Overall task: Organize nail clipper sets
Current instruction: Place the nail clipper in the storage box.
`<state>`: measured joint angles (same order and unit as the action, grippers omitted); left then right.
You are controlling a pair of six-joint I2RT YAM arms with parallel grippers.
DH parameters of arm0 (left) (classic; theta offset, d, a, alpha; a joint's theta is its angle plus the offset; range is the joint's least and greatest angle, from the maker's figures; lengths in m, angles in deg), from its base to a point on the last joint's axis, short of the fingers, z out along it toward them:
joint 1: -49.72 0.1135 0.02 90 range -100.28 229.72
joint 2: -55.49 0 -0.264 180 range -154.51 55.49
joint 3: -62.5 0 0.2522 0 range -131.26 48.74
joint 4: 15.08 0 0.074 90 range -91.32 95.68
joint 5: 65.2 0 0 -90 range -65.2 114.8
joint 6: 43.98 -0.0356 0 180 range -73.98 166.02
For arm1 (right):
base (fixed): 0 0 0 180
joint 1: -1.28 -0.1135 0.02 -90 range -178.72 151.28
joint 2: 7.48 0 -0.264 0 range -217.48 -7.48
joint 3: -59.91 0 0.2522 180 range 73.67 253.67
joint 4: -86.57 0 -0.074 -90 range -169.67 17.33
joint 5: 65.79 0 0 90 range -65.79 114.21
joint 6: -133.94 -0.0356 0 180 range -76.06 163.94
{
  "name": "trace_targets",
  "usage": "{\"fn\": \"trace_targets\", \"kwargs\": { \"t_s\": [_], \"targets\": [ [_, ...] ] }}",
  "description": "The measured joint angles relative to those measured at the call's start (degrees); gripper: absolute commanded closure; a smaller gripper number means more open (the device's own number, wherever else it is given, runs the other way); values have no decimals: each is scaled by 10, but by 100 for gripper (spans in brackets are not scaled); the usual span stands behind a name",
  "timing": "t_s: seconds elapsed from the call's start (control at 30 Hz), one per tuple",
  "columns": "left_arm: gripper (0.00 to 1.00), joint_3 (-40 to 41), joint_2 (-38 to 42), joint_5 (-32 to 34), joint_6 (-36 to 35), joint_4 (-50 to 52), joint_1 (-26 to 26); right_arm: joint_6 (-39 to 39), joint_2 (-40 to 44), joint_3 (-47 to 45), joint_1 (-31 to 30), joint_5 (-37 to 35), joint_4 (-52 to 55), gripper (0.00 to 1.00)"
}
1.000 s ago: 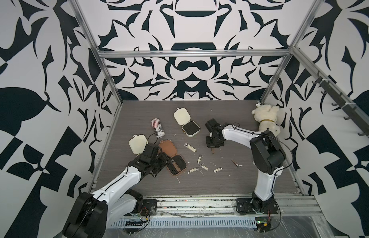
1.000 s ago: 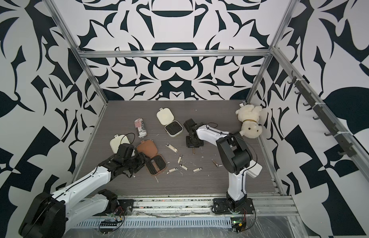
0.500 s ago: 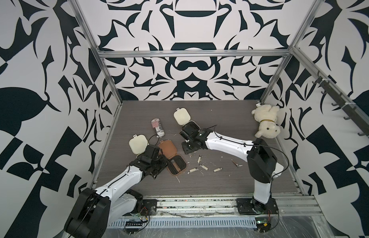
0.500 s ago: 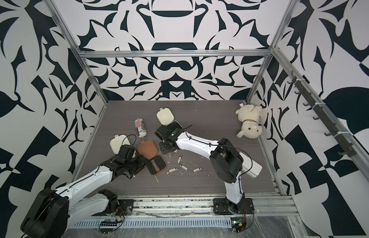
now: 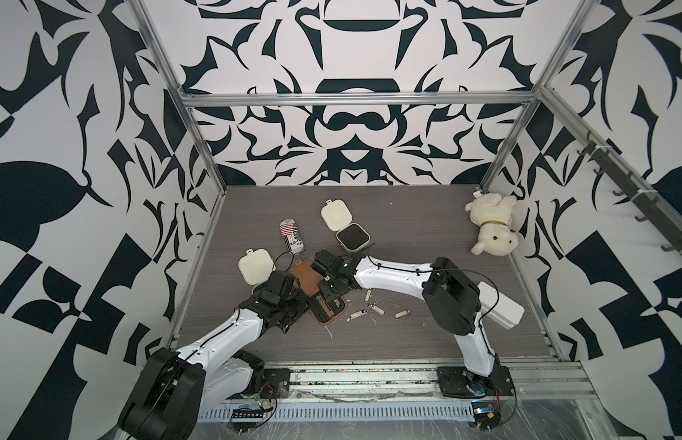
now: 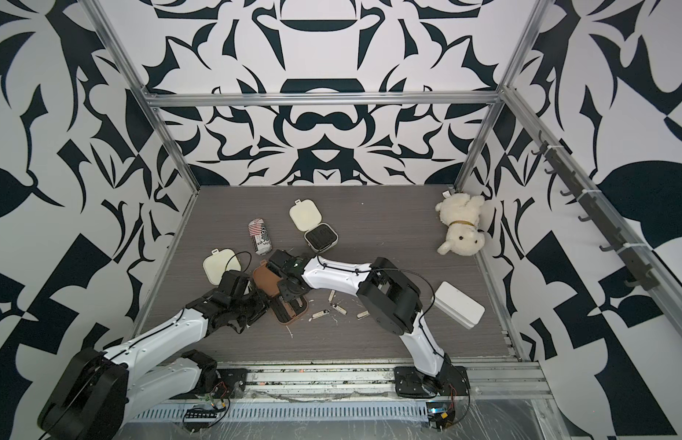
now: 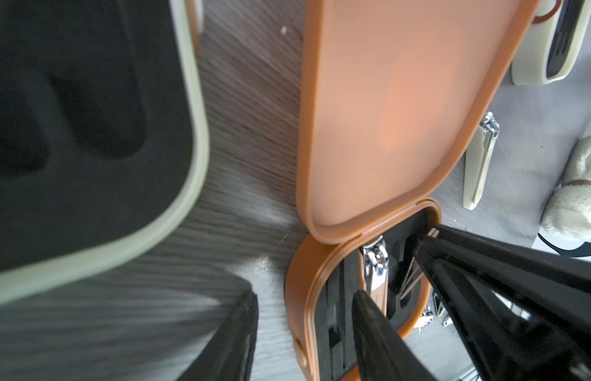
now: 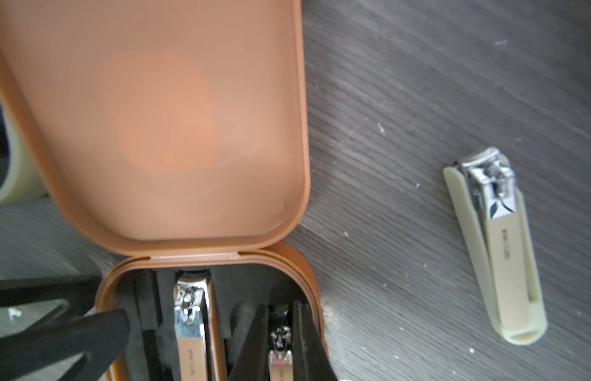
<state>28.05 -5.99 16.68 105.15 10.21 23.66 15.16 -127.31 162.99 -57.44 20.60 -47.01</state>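
The brown case (image 5: 305,278) lies open in the middle, lid flat, with one brown clipper (image 8: 192,326) seated in its black insert. My right gripper (image 8: 281,346) is down inside the case base (image 5: 326,310), shut on a second small clipper (image 8: 280,339). My left gripper (image 7: 307,333) is open and straddles the base's near wall (image 7: 304,297), one finger outside and one inside. An open cream case (image 5: 345,226) sits behind. Another cream case (image 5: 255,264) lies left, its base (image 7: 89,132) partly under my left arm. Several cream clippers (image 5: 375,308) lie loose.
A crushed striped can (image 5: 292,236) lies just behind the brown case. A white plush dog (image 5: 492,228) sits in the back right corner. One loose cream clipper (image 8: 495,244) lies on the table right beside the brown case. Patterned walls close in on three sides.
My right arm has swung left from the table's middle to the brown case and lowered its clipper into the base. My left gripper's fingers have narrowed around the case wall.
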Motion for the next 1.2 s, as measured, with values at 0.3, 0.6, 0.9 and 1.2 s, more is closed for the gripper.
{"fn": "trace_targets", "kwargs": {
  "t_s": [0.3,0.6,0.9,1.2],
  "targets": [
    [51,1,0,0,0,-2,0,0,0,2,-7,0,-8,92],
    [52,1,0,1,0,-2,0,0,2,7,-13,0,-13,93],
    [54,4,1,1,0,-4,0,-5,2,11,-15,0,-15,93],
    [58,8,2,1,2,-11,0,-13,2,11,-22,0,-24,92]
  ]
}}
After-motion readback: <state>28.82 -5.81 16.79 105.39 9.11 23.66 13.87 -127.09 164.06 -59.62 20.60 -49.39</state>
